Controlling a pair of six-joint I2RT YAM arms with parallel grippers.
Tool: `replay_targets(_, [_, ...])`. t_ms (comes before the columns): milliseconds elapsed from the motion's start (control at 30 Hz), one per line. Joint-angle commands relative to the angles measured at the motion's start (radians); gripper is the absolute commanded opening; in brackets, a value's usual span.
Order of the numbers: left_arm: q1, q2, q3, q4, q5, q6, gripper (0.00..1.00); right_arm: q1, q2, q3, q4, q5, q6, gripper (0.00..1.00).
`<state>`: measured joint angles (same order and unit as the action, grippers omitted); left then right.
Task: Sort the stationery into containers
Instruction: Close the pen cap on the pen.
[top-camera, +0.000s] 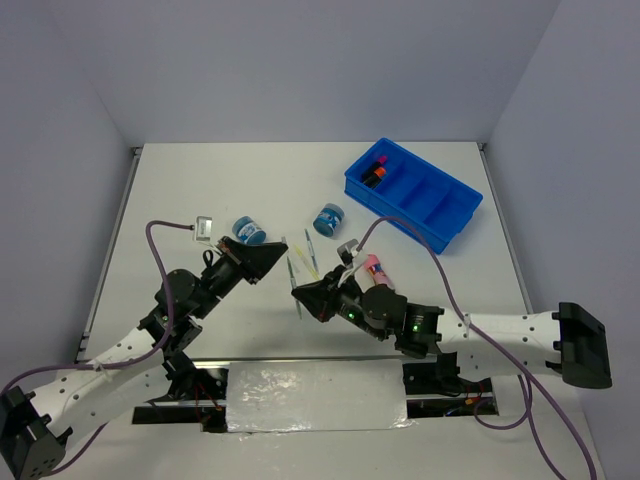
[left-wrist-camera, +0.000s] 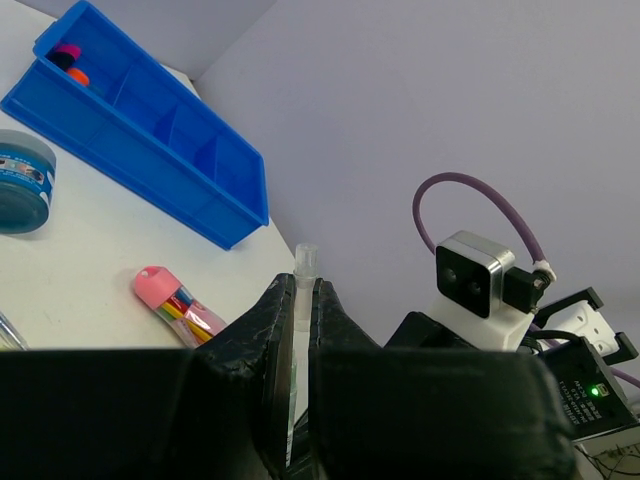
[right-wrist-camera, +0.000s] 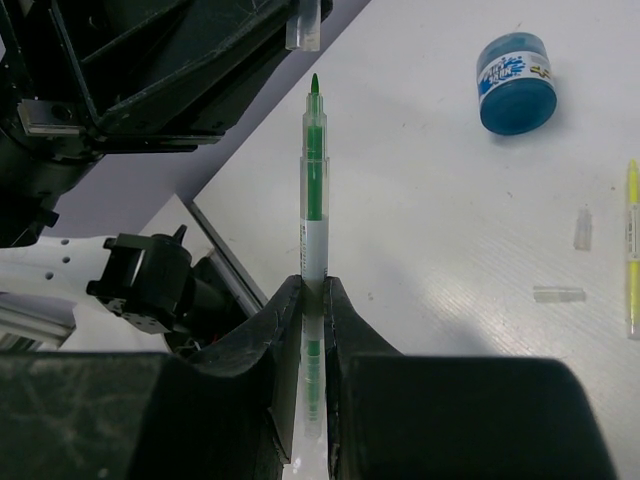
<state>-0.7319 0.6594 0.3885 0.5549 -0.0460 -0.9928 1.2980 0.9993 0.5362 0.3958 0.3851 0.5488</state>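
Note:
My left gripper (top-camera: 278, 251) (left-wrist-camera: 297, 286) is shut on a clear pen cap (left-wrist-camera: 305, 262), whose end sticks out past the fingertips. My right gripper (top-camera: 299, 293) (right-wrist-camera: 312, 287) is shut on a thin green pen (right-wrist-camera: 314, 180), uncapped, its tip pointing at that cap (right-wrist-camera: 303, 25) with a small gap between them. Both are held above the table's middle. The blue four-compartment tray (top-camera: 440, 215) (left-wrist-camera: 190, 150) stands at the far right, with highlighters (top-camera: 375, 170) in its far-left compartment. Two round blue tubs (top-camera: 248, 230) (top-camera: 328, 218) and a pink-gold cylinder (top-camera: 377, 270) (left-wrist-camera: 172, 303) lie on the table.
Thin pens (top-camera: 303, 256) lie between the grippers. A yellow pen (right-wrist-camera: 632, 250) and two tiny clear caps (right-wrist-camera: 582, 228) (right-wrist-camera: 558, 294) lie near one blue tub (right-wrist-camera: 515, 82). A small white-and-grey box (top-camera: 205, 228) on a cable sits at the left.

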Motion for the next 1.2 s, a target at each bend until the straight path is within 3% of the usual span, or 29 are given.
replay_targets(0, [-0.006, 0.003, 0.003, 0.074, 0.017, 0.026, 0.00, -0.002, 0.010, 0.045, 0.017, 0.020, -0.006, 0.00])
replay_targets(1167, [-0.006, 0.019, -0.026, 0.082, 0.008, 0.042, 0.00, -0.026, 0.018, 0.062, 0.011, 0.000, 0.008, 0.00])
